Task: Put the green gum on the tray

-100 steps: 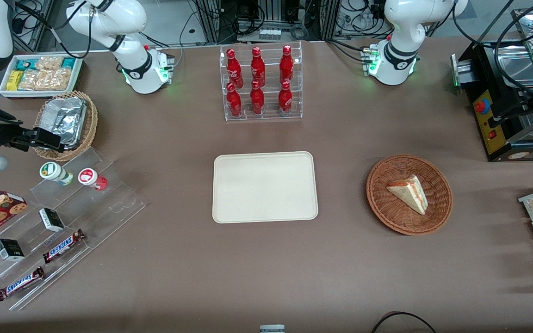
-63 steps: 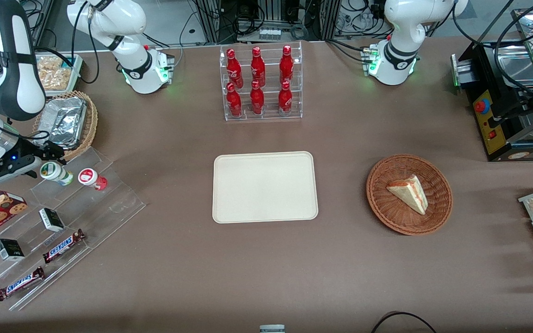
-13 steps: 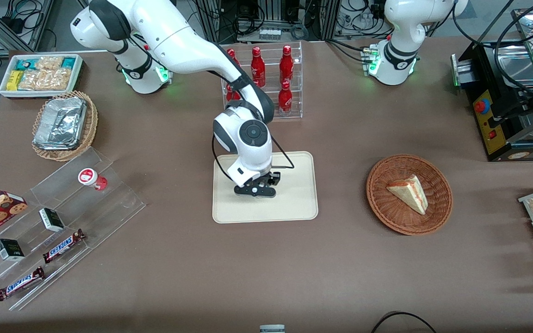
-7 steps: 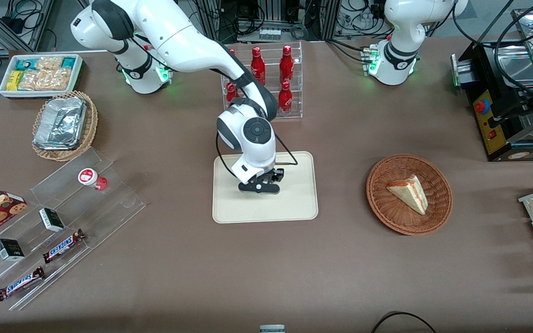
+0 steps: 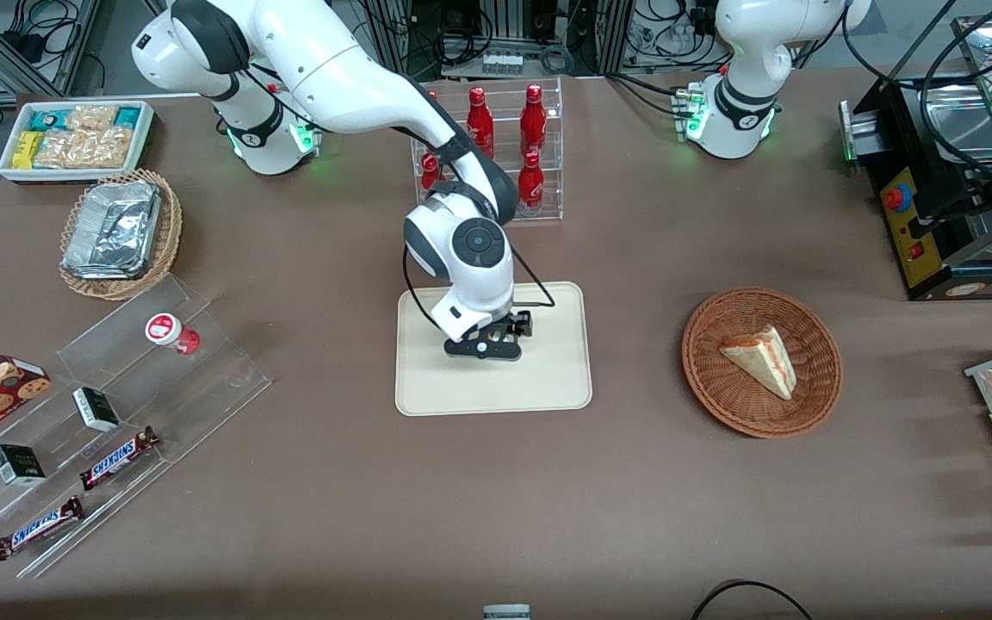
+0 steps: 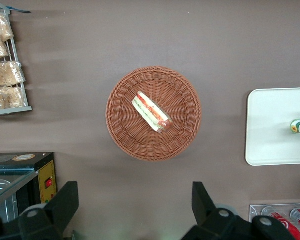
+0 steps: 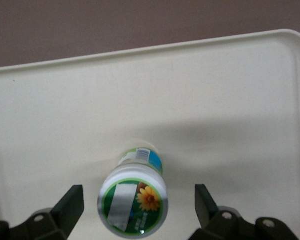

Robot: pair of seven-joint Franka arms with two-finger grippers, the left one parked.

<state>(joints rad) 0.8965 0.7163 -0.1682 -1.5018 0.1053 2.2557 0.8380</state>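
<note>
The green gum [image 7: 133, 201] stands upright on the tray [image 7: 230, 100], its green-rimmed lid with the flower mark facing up toward the wrist camera. The tool [image 7: 139, 205] hangs directly over it with its fingers [image 7: 70, 205] spread wide apart, one on each side of the canister and clear of it, gripping nothing. From the front, the tool [image 5: 496, 340] sits above the middle of the tray [image 5: 427, 387] and the arm hides the canister; it probably rests just beneath the fingers. In the left wrist view the gum [image 6: 296, 126] shows as a small shape near the middle of the tray [image 6: 270, 125], which lies on the brown bench [image 5: 332, 482].
</note>
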